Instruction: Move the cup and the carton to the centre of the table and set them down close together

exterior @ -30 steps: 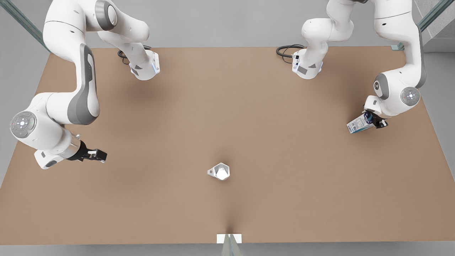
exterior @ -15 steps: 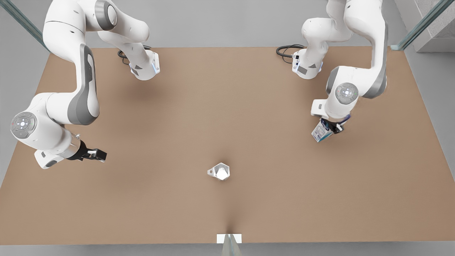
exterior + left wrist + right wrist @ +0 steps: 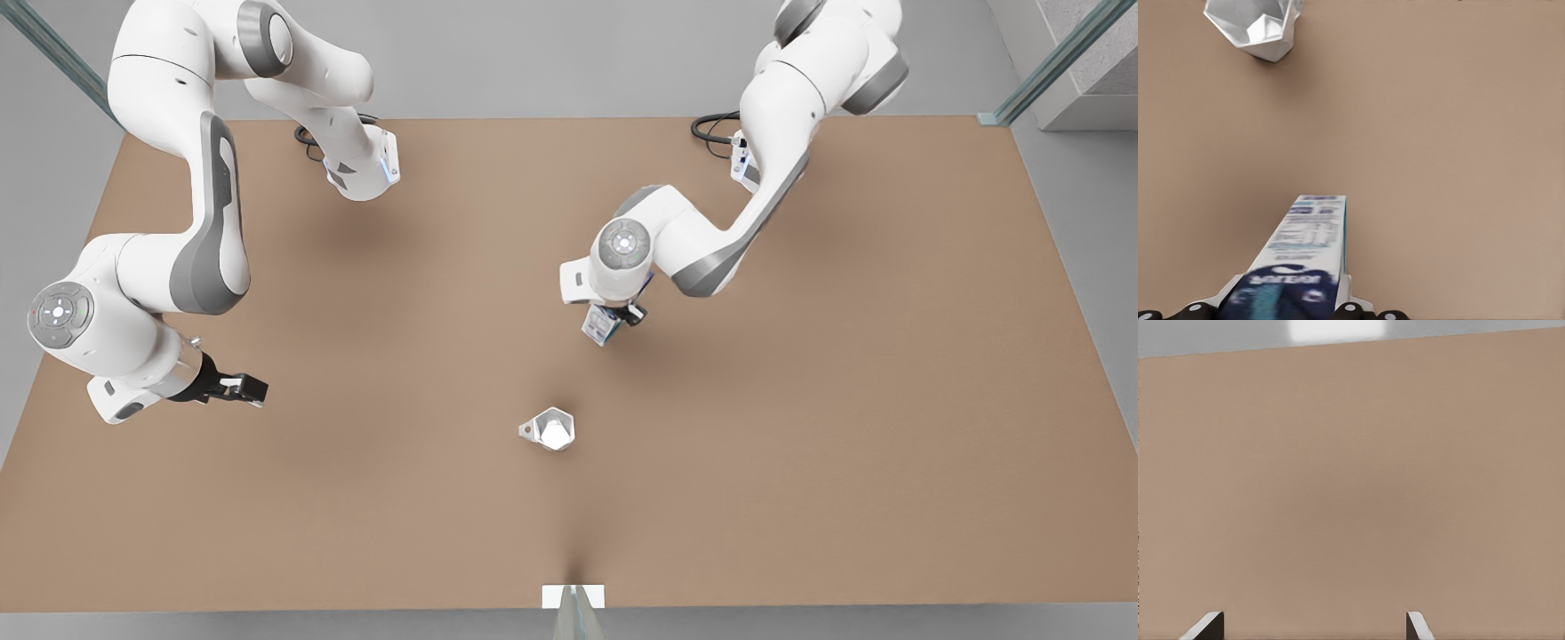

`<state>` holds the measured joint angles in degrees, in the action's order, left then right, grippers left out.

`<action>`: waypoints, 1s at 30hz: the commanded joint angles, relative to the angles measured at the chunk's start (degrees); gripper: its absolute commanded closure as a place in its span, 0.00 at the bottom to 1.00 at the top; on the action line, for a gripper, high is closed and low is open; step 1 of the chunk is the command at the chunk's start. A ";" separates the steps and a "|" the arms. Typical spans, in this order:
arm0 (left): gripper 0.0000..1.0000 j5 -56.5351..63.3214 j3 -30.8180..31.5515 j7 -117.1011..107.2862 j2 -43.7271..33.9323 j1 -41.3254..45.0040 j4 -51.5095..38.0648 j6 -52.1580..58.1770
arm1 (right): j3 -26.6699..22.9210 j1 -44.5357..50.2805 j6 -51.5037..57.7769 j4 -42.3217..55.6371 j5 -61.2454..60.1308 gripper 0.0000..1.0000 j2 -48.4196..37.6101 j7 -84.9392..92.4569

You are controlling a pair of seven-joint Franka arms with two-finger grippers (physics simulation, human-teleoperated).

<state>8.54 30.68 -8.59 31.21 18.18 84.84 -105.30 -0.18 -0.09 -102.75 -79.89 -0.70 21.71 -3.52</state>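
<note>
A bare simulated robot test cell: two white arms [image 3: 178, 178] mounted at the top edge of a plain light-brown worktop [image 3: 800, 498], grey floor all round, metal frame struts [image 3: 1049, 62] crossing the frame's upper corners, black cables [image 3: 716, 129] by the bases.

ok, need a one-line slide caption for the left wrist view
Left gripper carries the carton above the table, with the cup standing ahead.

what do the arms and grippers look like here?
Both arms are glossy white with grey joint bands and round grey caps. The left gripper and right gripper are black; the right one's fingertips look pale. Black cables coil at both bases on the table.
</note>
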 commanded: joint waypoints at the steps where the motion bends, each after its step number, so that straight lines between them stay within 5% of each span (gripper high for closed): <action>1: 0.33 1.65 -0.01 -1.25 0.95 0.36 -0.56 0.01 | 0.00 0.00 -0.09 0.00 0.00 0.00 0.00 0.00; 7: 0.33 5.00 -0.62 -8.55 11.94 4.50 -13.91 -0.96 | 0.00 0.00 -0.09 0.00 0.09 0.00 0.00 0.00; 11: 0.33 5.17 -1.33 -9.43 12.47 4.67 -14.09 -2.63 | 0.00 0.00 -0.09 0.00 0.09 0.00 0.08 0.00; 12: 0.09 5.17 -1.33 -9.52 12.56 4.67 -14.09 -2.63 | 0.00 0.00 -0.09 0.00 0.35 0.00 0.00 0.00; 13: 0.00 5.09 -1.33 -9.96 12.56 4.67 -14.00 -2.63 | 0.00 -0.09 -0.35 0.00 0.61 0.00 0.17 -0.09; 22: 0.00 4.91 -1.33 -11.54 11.77 4.67 -14.18 -2.63 | 0.00 0.00 -0.26 0.09 0.61 0.00 0.08 -1.23; 28: 0.00 1.57 -1.50 -14.79 8.69 4.50 -22.27 9.85 | 0.00 -0.09 0.26 0.00 0.61 0.00 -0.18 -1.14; 30: 0.00 1.83 -2.38 -11.90 7.90 -2.18 -22.27 11.17 | 0.00 -0.09 0.26 0.00 0.61 0.00 -0.18 -1.14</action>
<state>11.16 28.18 -19.47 38.02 11.21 62.58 -93.51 -0.18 -0.18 -102.48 -79.89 -0.09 21.54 -4.66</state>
